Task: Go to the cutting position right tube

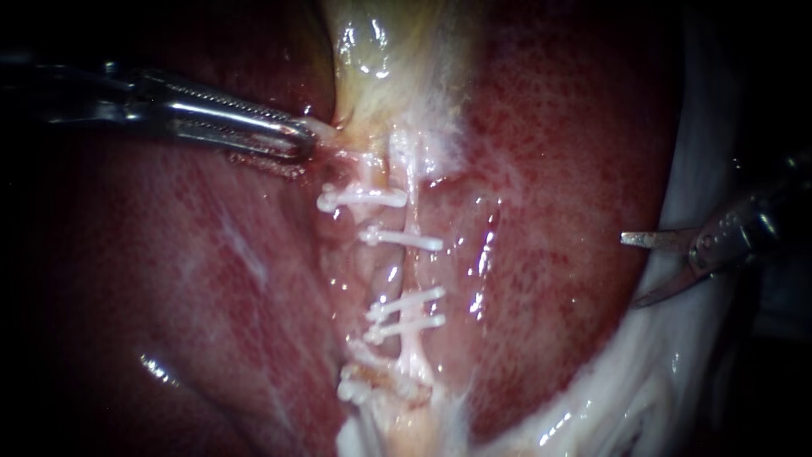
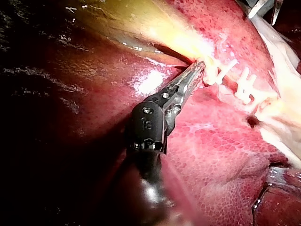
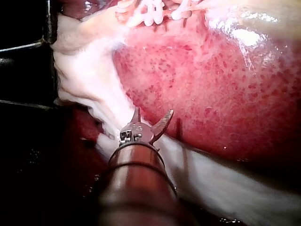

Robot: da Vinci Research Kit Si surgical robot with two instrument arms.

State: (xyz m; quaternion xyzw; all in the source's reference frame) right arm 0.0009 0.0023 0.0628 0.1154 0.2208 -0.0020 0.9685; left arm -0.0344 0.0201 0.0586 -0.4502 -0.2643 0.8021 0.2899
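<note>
Two instruments flank the clipped tubes. The left instrument (image 1: 309,135) has its jaws clamped on pale tissue at the neck of the gallbladder (image 1: 372,51). In the middle, the right tube (image 1: 414,343) runs down the liver (image 1: 558,169), crossed by white clips (image 1: 404,239). Well apart from it, at the liver's edge, the right instrument (image 1: 632,271) holds its blades spread, gripping nothing.
</note>
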